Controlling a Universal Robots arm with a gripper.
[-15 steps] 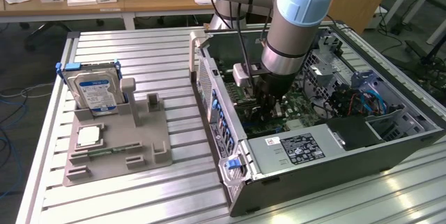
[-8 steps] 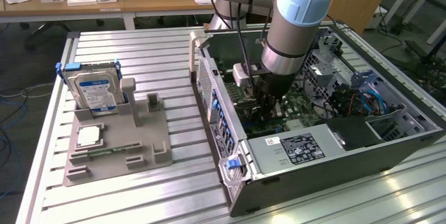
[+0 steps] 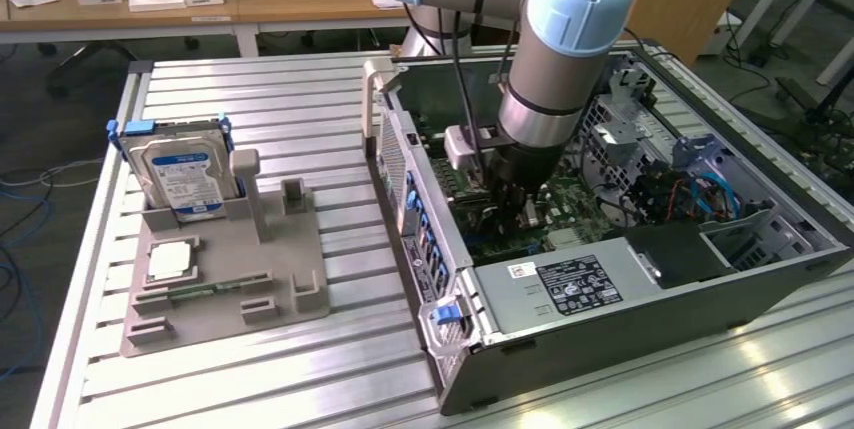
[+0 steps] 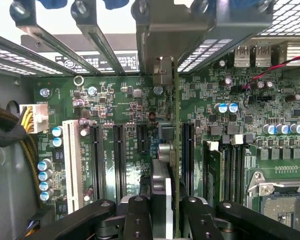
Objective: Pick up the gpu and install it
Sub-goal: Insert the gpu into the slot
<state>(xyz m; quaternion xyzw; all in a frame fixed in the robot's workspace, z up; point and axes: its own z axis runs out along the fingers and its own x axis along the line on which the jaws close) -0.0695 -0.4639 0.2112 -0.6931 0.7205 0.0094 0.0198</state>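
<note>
Green circuit board fills what I see from my wrist: the motherboard (image 4: 140,115), with its long black slots running side by side and a white slot beside them. My claw (image 4: 162,210) is closed part way on the gpu (image 4: 166,165), which I hold edge-on, so from the wrist it shows as a thin upright strip with its silvery metal end bracket (image 4: 162,35) at the far end, up against the case's rear slot openings. My black fingers (image 4: 137,215) press on either side of the card, one to each face. The card hangs over the motherboard between the black slots; whether its lower edge has entered a slot I cannot tell.

In the exterior view my arm (image 3: 561,59) reaches straight down into the open computer case (image 3: 747,279), which lies on its side on the slatted aluminium table (image 3: 267,349). The power supply (image 3: 567,284) with its black label sits at the near end of the case. On the exterior view's left, well apart from the case, a grey holder tray (image 3: 287,294) carries the hard drive (image 3: 184,174) standing upright, with its blue and white label, and the small silver processor chip (image 3: 174,261) lying flat just in front of it.
</note>
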